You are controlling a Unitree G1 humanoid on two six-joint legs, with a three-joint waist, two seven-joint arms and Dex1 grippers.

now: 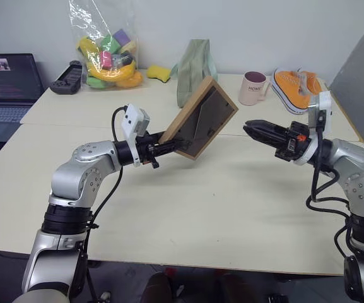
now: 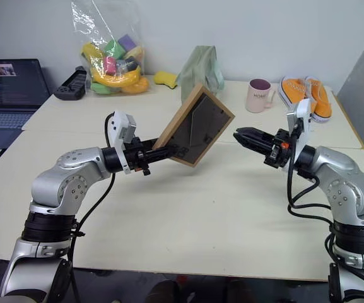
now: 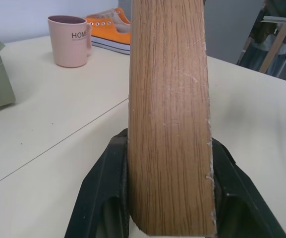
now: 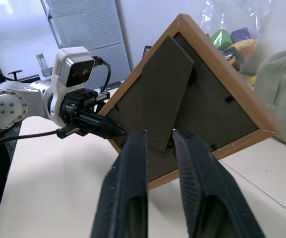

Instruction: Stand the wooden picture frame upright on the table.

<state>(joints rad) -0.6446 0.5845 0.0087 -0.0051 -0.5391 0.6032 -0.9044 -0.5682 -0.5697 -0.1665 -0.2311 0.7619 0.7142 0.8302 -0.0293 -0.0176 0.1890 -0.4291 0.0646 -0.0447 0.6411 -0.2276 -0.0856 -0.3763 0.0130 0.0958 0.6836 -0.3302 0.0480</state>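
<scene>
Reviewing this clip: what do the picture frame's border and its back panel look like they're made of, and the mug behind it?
The wooden picture frame, held off the table by the left gripper: border looks like light wood, matt, with visible grain and fine scratches in the left wrist view. Its back panel looks like dark grey fibreboard or card, dull and slightly fuzzy. The mug seems glazed ceramic, pale pink, though plastic cannot be excluded.

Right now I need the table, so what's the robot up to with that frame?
The left gripper holds the wooden picture frame by one edge, lifted off the table and tilted, with its dark back and stand flap facing the right gripper. That gripper hovers close by, fingers slightly apart, not touching it. The frame is not standing yet.
</scene>
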